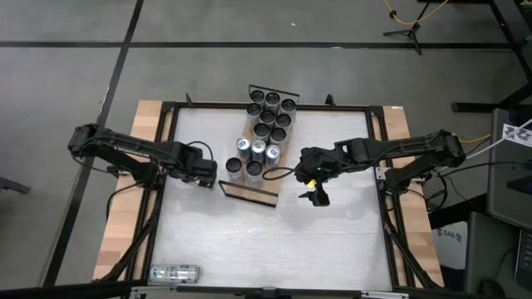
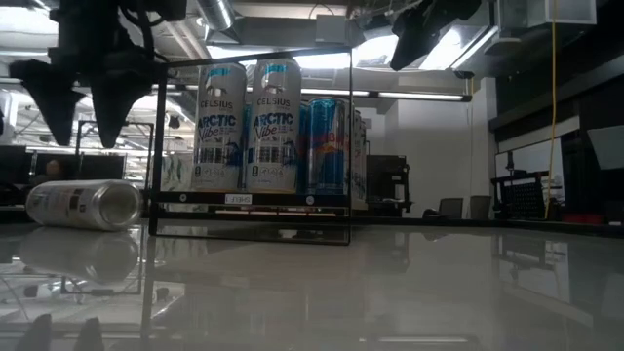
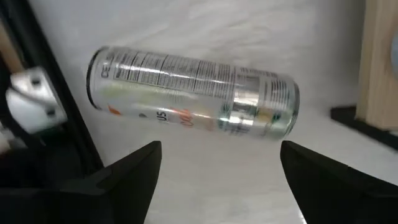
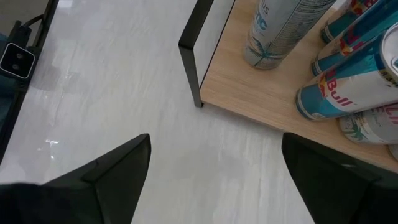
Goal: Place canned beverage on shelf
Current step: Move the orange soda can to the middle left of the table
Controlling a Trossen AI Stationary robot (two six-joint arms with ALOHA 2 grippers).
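Shelf (image 4: 249, 93) is sitting at center of the high view, running on a slant from upper middle down toward center, w/ 2 black wire rails, 1 at each short end. About 13 upright cans (image 1: 269, 115) are standing on it, packed toward the upper end: roughly 8 dark-topped ones in the upper part, 3 blue-silver ones below them, then 2 more nearest the lower rail. Exact count is hard to confirm from above.

In the low view, 2 tall white Celsius cans (image 2: 222, 127) are standing side by side at the front, w/ 1 blue Red Bull can (image 2: 327, 146) just to their right. More are showing behind, too hidden to count.

1 loose can (image 1: 174, 272), the task's beverage, is lying on its side on the white tabletop (image 1: 332, 241), lower left of the high view, well apart from the shelf. It's also lying at mid-left in the low view, and the left wrist view is looking at it beyond the 2 dark fingers.

Left gripper (image 1: 208, 176) is hovering just left of the shelf's lower end, fingers spread, gripping nothing. In the low view it's hanging at upper left, above the table, tips pointing down.

Right gripper (image 1: 316, 196) is hovering right of the shelf's lower end, over bare table, fingers spread wide & carrying nothing. Its wrist view is showing the shelf corner, 1 rail post and about 5 cans.
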